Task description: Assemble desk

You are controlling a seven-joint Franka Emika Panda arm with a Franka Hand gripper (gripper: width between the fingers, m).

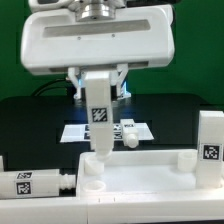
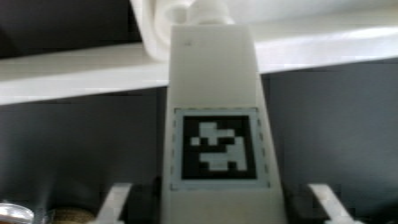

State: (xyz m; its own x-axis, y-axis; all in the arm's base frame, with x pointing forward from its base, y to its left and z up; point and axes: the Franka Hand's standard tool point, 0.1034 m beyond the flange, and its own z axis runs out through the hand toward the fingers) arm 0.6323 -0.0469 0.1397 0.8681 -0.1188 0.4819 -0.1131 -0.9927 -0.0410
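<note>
In the exterior view, the gripper (image 1: 100,92) is seen hanging from the top centre of the frame. The held leg (image 1: 100,122) of the desk is clamped upright between its fingers, the jaws being narrowed onto the leg's sides. A black-and-white tag is carried on the face of the held leg. Its lower end is held just above the tabletop panel (image 1: 150,182), near the panel's corner toward the exterior view's left; its peg is not yet seated. The tabletop panel is laid flat across the lower part of the frame. A second leg (image 1: 209,140) is stood upright at the exterior view's right edge, and a third leg (image 1: 30,183) is laid on its side at the lower left, just beside the panel. The marker board (image 1: 72,131) is seen flat on the black table (image 1: 30,120) behind the held leg. In the wrist view, the held leg (image 2: 219,90) is shown filling the centre, its tag facing the camera, flanked by the fingers of the gripper (image 2: 219,205).
</note>
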